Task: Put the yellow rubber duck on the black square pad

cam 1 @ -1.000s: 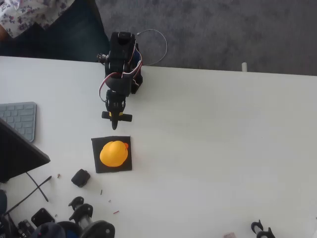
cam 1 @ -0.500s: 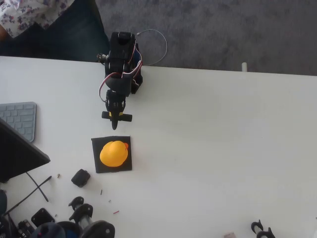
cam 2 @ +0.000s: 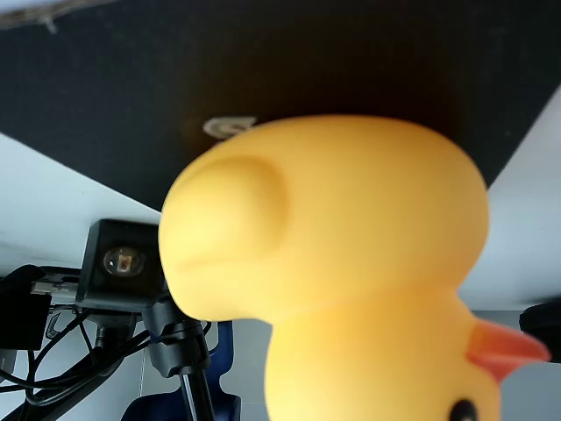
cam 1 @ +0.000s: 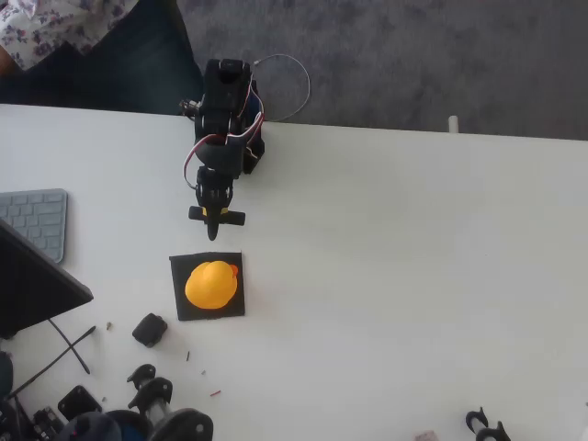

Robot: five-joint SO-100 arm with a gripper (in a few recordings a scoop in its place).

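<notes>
Yellow rubber duck [cam 1: 212, 284] sits on black square pad [cam 1: 181, 309]; gripper [cam 1: 212, 231] just above pad, finger state unclear. No readable writing.

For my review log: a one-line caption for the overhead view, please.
Duck sits on the black pad, with the arm's pincer just above it in the picture, apart from it.

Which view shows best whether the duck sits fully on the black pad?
The overhead view: the duck sits inside the pad's edges, black showing on every side, with the claw apart above it in the picture. The wrist view shows the duck huge and close, upside down, with only part of the pad behind it.
</notes>
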